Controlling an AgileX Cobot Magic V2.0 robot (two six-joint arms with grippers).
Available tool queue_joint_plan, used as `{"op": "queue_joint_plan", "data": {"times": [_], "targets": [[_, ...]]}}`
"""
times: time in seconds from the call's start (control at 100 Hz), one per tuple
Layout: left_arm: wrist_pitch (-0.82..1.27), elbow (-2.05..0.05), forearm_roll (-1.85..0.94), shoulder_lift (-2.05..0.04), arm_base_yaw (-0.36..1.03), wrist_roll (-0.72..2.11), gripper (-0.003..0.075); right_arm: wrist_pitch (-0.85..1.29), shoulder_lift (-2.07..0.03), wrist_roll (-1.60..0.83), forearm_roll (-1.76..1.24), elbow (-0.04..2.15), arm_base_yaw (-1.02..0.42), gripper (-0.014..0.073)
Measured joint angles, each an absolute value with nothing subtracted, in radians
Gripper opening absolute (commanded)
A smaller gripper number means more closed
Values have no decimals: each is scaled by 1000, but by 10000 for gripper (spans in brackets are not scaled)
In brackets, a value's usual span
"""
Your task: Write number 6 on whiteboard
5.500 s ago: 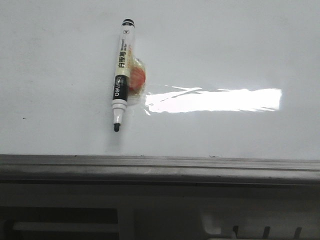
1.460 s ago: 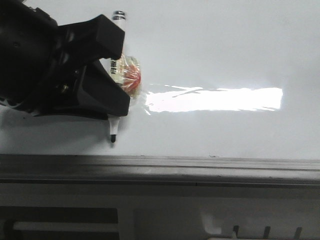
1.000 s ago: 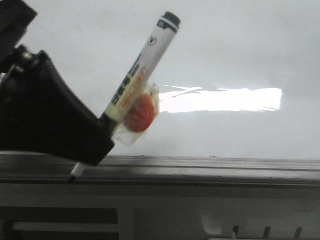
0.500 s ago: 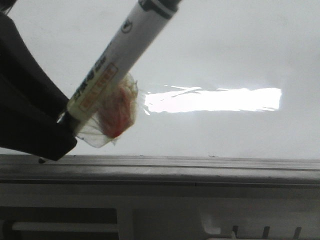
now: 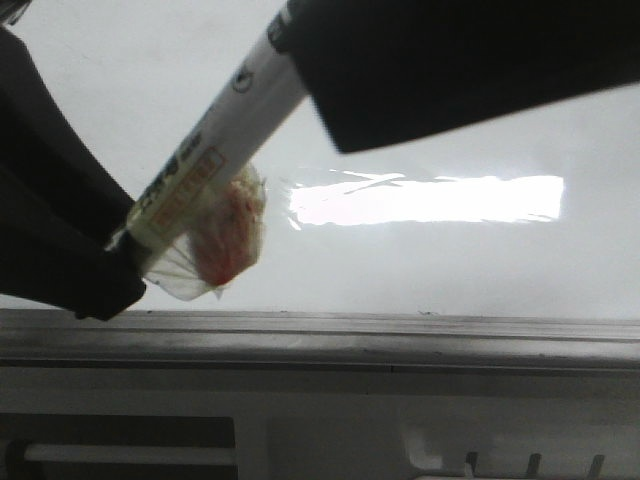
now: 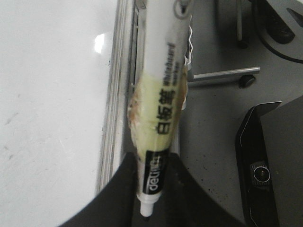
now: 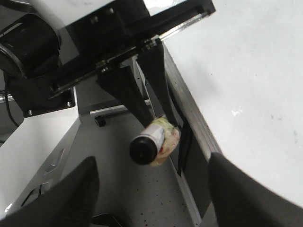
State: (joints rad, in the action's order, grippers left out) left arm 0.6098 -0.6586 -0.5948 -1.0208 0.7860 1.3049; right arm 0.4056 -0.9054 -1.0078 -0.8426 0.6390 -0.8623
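We see the marker (image 5: 215, 165), which earlier lay flat on the whiteboard (image 5: 450, 270) with its tip toward the near rail, now lifted clear and tilted, capped end up and to the right. The left gripper (image 5: 85, 265), absent at first, has come in from the left, closed on the marker's tip end and carried it toward the near left. The red lump in clear wrap (image 5: 225, 240) taped to the barrel rose with it. The right gripper (image 5: 460, 60) has newly entered at the upper right, its open fingers around the capped end.
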Motion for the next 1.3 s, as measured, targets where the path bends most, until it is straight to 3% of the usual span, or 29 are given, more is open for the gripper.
{"op": "queue_joint_plan", "data": {"times": [0.63, 0.86, 1.05, 1.3], "targets": [[608, -659, -594, -1021, 786, 1306, -19, 301, -1083, -1010, -978, 714, -958, 415], [613, -659, -592, -1021, 786, 1306, -19, 294, -1137, -1011, -1000, 714, -958, 241], [632, -659, -593, -1021, 786, 1295, -19, 267, -1147, -1018, -1016, 714, -958, -71], [636, -659, -602, -1021, 782, 1272, -15, 258, -1147, -1025, -1005, 714, -954, -64]]}}
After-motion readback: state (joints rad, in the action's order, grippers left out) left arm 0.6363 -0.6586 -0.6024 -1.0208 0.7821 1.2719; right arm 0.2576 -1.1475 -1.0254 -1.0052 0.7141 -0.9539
